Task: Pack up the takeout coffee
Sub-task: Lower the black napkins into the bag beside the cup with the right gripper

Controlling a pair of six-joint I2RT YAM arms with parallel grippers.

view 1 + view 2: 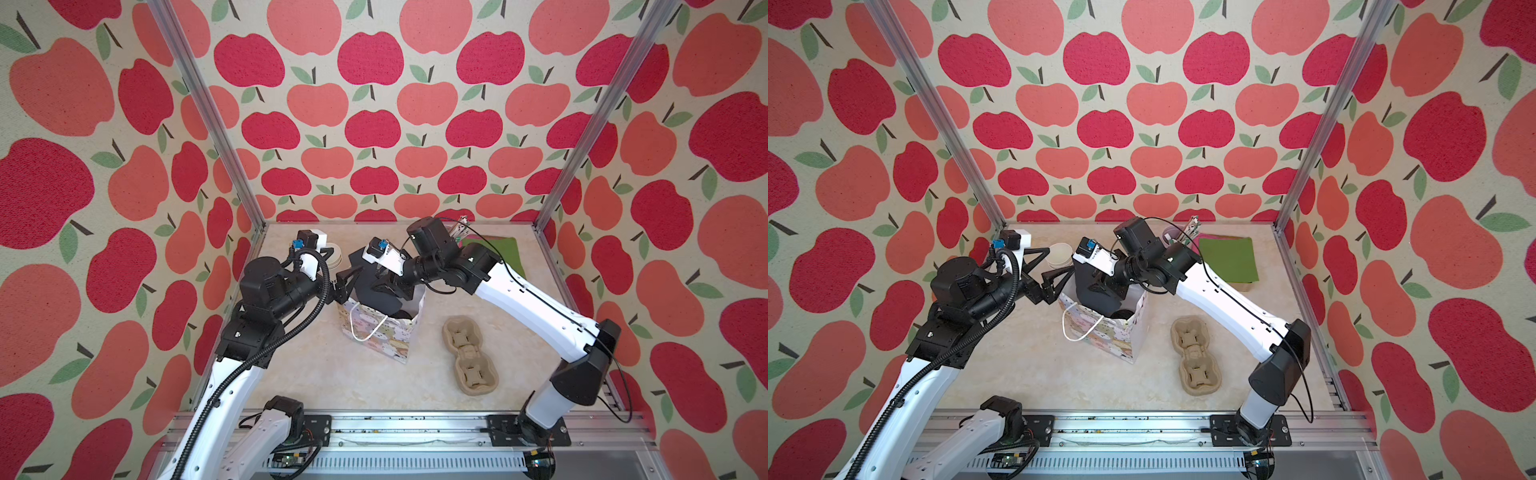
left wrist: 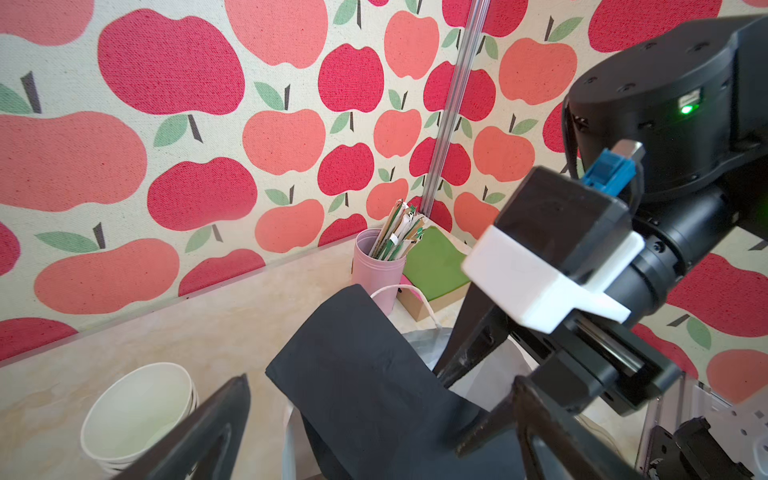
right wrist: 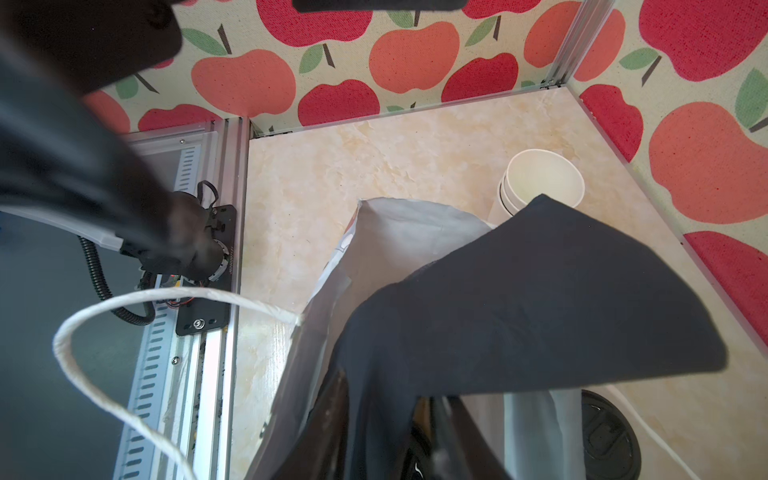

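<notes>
Apple-print walls (image 1: 374,124) are set round the table (image 1: 332,374). The left fingers (image 2: 230,399) are spread beside the gift bag (image 1: 386,336); the right fingers (image 2: 465,353) are parted in its mouth, by a black napkin (image 2: 365,374). The coffee lid (image 3: 602,436) is seen inside.

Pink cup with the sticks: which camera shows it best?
The left wrist view: the pink cup stands close and nearly whole, sticks clear. In the top left view the right arm hides most of it. The right wrist view misses it.
</notes>
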